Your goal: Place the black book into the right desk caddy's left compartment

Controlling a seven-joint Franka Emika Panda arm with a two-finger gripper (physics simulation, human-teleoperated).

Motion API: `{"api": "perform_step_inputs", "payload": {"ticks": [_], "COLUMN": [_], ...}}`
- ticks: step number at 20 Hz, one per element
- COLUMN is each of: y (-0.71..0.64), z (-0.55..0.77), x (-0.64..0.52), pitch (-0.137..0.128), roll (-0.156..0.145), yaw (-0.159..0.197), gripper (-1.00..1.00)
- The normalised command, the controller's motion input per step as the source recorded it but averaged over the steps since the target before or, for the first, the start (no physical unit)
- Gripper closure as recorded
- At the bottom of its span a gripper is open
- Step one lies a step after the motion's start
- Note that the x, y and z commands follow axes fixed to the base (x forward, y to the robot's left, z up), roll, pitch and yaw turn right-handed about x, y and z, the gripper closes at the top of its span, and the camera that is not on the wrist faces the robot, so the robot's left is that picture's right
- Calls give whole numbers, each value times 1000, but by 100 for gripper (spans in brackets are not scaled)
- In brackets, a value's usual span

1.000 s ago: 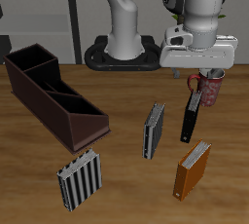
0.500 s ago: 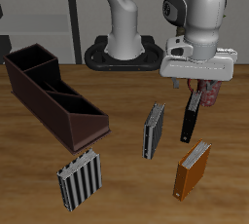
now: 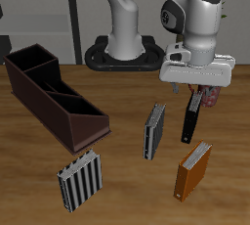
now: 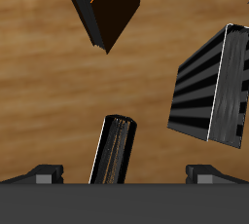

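Gripper poised above the black book, ready to come down on it.

The book (image 3: 190, 122) stands upright on the wooden surface (image 3: 127, 175), between a striped book (image 3: 153, 131) and an orange-brown one (image 3: 193, 170), well apart from the caddy (image 3: 54, 97) across the surface. The gripper (image 3: 198, 94) hangs just over its top edge. From the wrist view the jaws stand wide open, one finger (image 4: 44, 174) on each side, the book (image 4: 115, 150) between them but nearer one finger, nothing touched. I'd centre it first, descend straight so the jaws straddle the thin covers, then close gently; a skewed approach could tip it.
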Motion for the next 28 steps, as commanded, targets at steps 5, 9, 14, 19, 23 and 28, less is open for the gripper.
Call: {"api": "perform_step_inputs", "payload": {"ticks": [5,9,14,19,23,28], "y": [8,96,41,-17,-10,47], "z": [-216,-266,-208,-167,-266,-241], "x": [-45,61,74,77,137,44], "pitch": [-47,59,50,63,84,53], "roll": [-18,22,2,6,35,47], "yaw": [5,-15,-19,-26,-24,1], "gripper": [-100,-100,-100,-100,-100,100]}}
